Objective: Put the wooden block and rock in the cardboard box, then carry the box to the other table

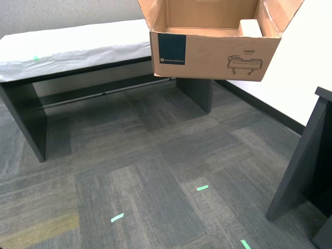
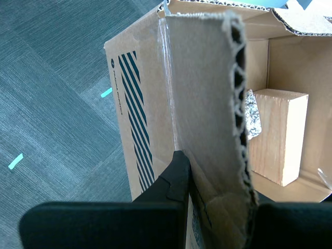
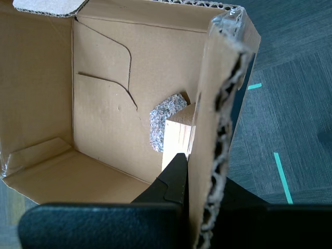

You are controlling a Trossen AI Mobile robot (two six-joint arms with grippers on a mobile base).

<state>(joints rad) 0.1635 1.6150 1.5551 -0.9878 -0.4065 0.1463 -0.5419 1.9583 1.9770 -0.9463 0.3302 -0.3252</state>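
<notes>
**Inspector:** Report the carton's position.

**Robot:** The brown corrugated cardboard box (image 1: 215, 52), flaps upright, with a dark teal square label and a printed line drawing on its front, hangs clear of the grey carpet floor (image 1: 145, 171). In the exterior view it sits at the top, in front of the far end of the table covered in a wrinkled white sheet (image 1: 62, 52) on dark panel legs. It does not rest on that table.

**Inspector:** Grippers?

**Robot:** My first gripper (image 3: 194, 181) is closed on one upright wall of the box, a black finger (image 3: 171, 181) pressed flat against the wall's inner face. My second gripper (image 2: 207, 181) is clamped the same way on another wall, its visible finger (image 2: 176, 179) against the striped outer face.

**Inspector:** Contents?

**Robot:** The pale tan rectangular block of smooth light wood (image 2: 277, 135) stands on the box floor against a wall; its top also shows over the rim in the exterior view. A speckled grey-pink lumpy patch (image 2: 252, 122), apparently the small rock, shows just beside the block, touching it or nearly so. I cannot tell which.

**Inspector:** Surroundings?

**Robot:** Green tape marks (image 1: 202, 188) lie on the carpet. A second dark table leg (image 1: 306, 166) stands at the exterior view's right.
</notes>
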